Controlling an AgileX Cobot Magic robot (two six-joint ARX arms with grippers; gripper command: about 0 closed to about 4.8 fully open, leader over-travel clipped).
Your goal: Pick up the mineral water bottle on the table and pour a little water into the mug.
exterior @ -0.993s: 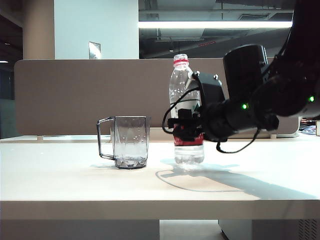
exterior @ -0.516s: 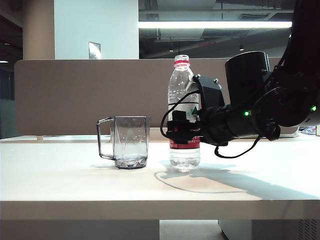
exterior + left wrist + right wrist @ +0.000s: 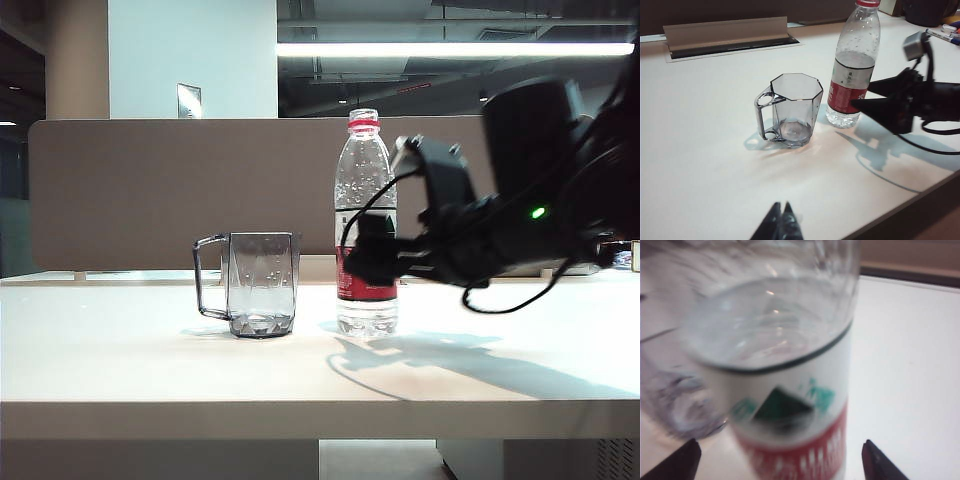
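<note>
White table (image 3: 150, 370) under strip lights, a beige partition (image 3: 150, 190) running behind it. On to the right gripper (image 3: 864, 97): its jaws are spread wide, one black tip on either side of the mineral water bottle (image 3: 366, 225), level with the red band of the label, and neither tip touches the plastic. The right wrist view confirms the gap, with the two tips at the frame's lower corners and bare table showing between each tip and the bottle. That view is blurred; the label's green mark and red band are smeared, and the bottle's neck and foot are cut off.

The bottle stands upright on the table, cap off, with water (image 3: 760, 325) reaching the label's upper edge. Just beside the bottle, on the side away from the right arm, sits the mug (image 3: 255, 283), upright, handle pointing away from the bottle. From the side I can't judge what's inside it; the left wrist view looks down into its eight-sided mouth. The left gripper (image 3: 782, 222) hangs well apart from the bottle, nearer the mug, tips pressed together, holding nothing.
</note>
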